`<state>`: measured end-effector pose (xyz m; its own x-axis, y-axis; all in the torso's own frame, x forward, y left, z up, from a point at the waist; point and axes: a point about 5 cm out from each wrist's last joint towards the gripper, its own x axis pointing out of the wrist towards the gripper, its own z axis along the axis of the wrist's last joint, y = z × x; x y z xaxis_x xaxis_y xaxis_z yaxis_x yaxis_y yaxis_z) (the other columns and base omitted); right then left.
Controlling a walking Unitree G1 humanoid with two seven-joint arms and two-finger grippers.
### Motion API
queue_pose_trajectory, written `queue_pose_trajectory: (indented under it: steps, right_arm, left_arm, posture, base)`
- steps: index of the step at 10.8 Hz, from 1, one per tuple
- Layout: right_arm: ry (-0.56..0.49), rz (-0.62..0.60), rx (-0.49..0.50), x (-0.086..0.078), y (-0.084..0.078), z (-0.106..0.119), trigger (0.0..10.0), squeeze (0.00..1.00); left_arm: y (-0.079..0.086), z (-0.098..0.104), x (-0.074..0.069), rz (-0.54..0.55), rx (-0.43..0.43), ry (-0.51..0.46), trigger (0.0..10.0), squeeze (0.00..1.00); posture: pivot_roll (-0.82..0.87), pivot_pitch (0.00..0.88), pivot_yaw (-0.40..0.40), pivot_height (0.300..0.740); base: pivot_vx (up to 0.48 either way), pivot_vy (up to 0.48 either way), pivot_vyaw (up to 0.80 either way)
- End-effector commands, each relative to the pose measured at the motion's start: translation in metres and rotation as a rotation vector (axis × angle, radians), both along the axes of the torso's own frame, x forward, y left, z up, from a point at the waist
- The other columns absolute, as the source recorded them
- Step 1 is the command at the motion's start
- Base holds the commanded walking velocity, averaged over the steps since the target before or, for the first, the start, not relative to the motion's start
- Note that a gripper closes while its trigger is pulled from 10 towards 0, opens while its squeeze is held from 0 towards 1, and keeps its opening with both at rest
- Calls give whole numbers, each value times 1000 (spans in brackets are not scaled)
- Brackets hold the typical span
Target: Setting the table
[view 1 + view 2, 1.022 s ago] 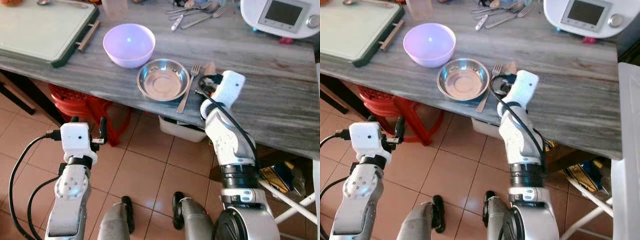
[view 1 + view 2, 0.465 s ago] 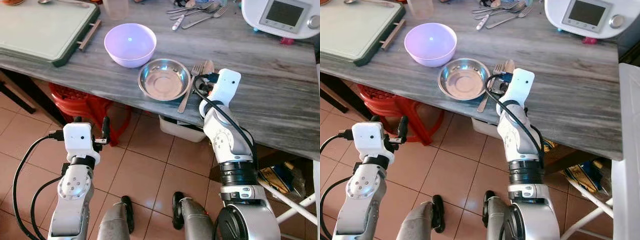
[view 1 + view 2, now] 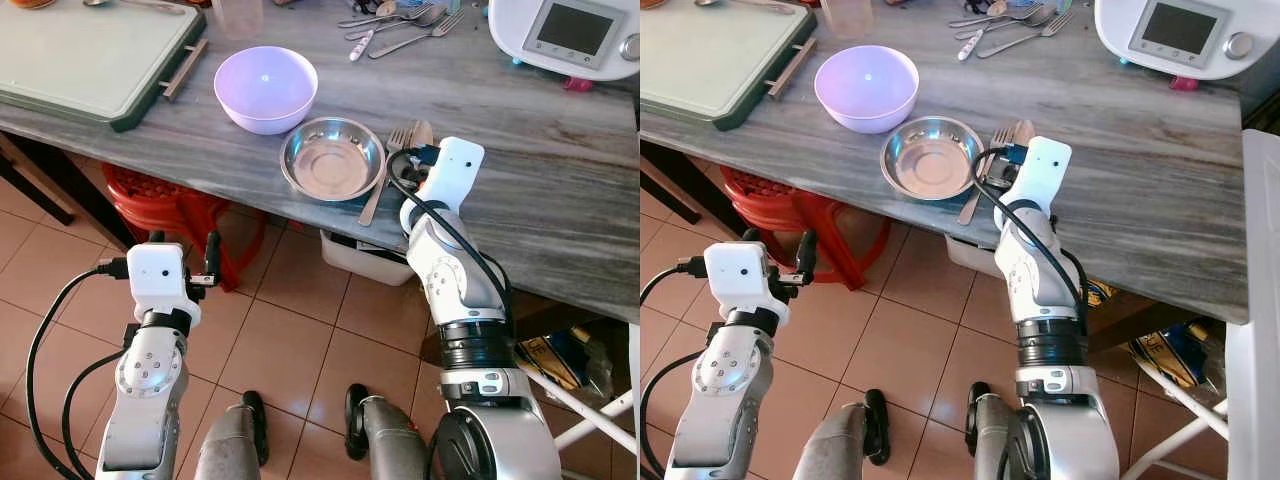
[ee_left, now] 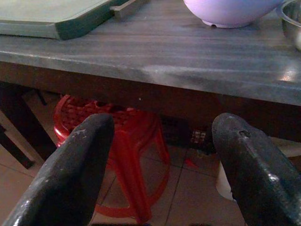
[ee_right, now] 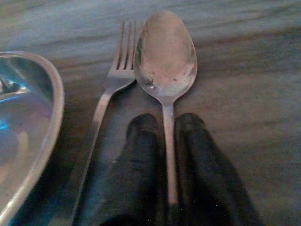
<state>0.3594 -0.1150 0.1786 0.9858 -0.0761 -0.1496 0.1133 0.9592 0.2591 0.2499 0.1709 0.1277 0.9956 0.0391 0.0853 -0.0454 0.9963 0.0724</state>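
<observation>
1. The left claw (image 3: 180, 248) hangs below the tabletop (image 3: 520, 150) edge, above the tiled floor (image 3: 300, 340), its two fingers spread wide with nothing between them.
2. Ahead of the left claw, under the tabletop, stands a red stool (image 4: 127, 141).
3. Above and beyond the left claw, a green tray (image 3: 90, 60) lies on the tabletop, and to that claw's right sits a lilac bowl (image 3: 265, 88).
4. A steel dish (image 3: 333, 158) rests just beside the bowl, to the left of the right claw.
5. A fork (image 5: 106, 99) lies between the dish and the right claw, flat on the tabletop.
6. The right claw (image 5: 165, 136) is down at the tabletop, fingers pinched nearly together on the handle of a spoon (image 5: 165, 61), whose bowl lies just ahead of the fingertips and touches the fork's tines.
7. Far beyond the right claw lies loose cutlery (image 3: 395, 25); to its right stands a white appliance (image 3: 565, 35) with a screen.
</observation>
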Motion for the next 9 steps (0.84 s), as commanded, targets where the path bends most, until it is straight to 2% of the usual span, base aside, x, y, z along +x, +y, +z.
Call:
queue_pose_trajectory:
  steps: [1,5,9]
  right_arm:
    - [119,-20,5,-4,-4,-27,10000,1000]
    - [101,-44,0,-3,-6,-24,10000,1000]
    - [-53,-62,-26,-1,-9,-5,10000,1000]
  left_arm:
    - [0,-5,-3,-3,0,26,10000,0]
    - [0,-5,-2,-9,-2,24,10000,0]
    - [0,-3,-1,-5,-6,13,10000,0]
  posture:
    - [-9,302,-13,740]
    - [-8,302,-13,740]
    - [-8,298,-13,740]
  base:
    - [0,0,0]
    - [0,0,0]
    - [0,0,0]
